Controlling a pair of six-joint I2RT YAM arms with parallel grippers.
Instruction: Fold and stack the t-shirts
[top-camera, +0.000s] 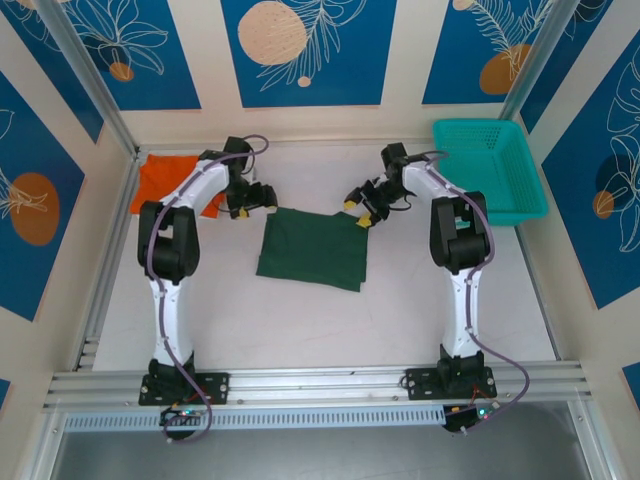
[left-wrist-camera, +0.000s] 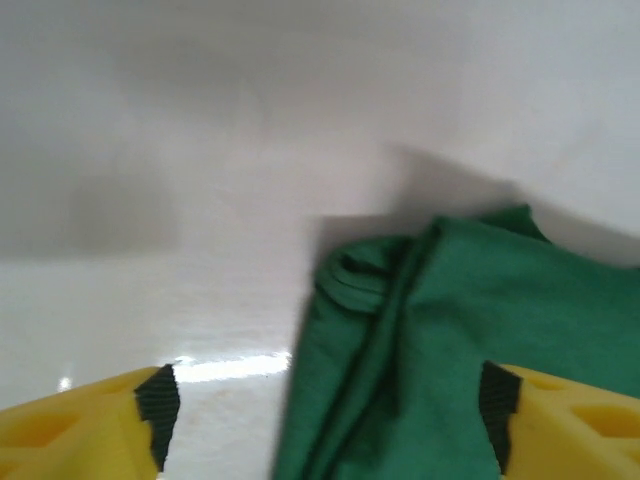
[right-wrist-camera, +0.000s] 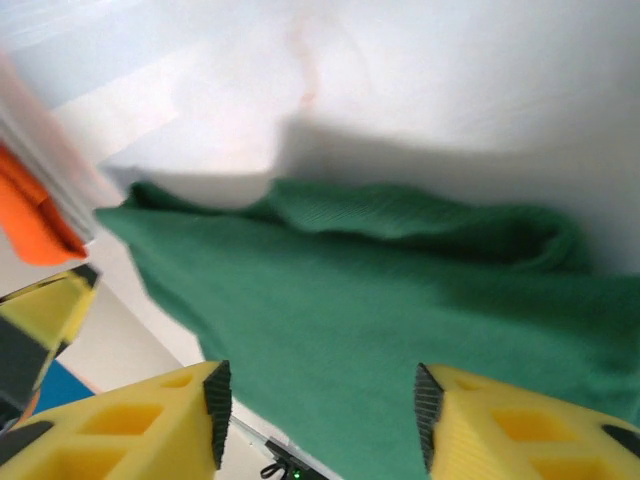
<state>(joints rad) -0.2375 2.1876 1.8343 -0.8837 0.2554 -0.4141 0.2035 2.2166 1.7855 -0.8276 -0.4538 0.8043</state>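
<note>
1. White tabletop (top-camera: 300, 330) is seen inside a booth of blue leaf-patterned wall panels, and both arms are stretched out over its far half.
2. Centre stage is taken by the dark green t-shirt (top-camera: 312, 250): it is laid flat as a rough folded square in the middle of the tabletop, between the two arms.
3. The left tool (top-camera: 258, 200) is held right at the shirt's far-left corner. In the left wrist view its yellow fingers (left-wrist-camera: 70, 430) are spread wide, and a bunched fold of green cloth is seen lying between them, closer to one finger than the other, loose and not clamped.
4. The right tool (top-camera: 360, 212) is poised over the shirt's far-right corner. Its fingers (right-wrist-camera: 150, 420) are parted, green cloth is spread below and beyond the gap, and nothing is gripped.
5. The orange t-shirt (top-camera: 158, 180) is found folded at the far-left corner of the tabletop, partly hidden behind the left arm and apart from the green one.
6. A teal basket (top-camera: 530, 190) is set at the far-right corner, beside the right arm and well apart from both shirts.
</note>
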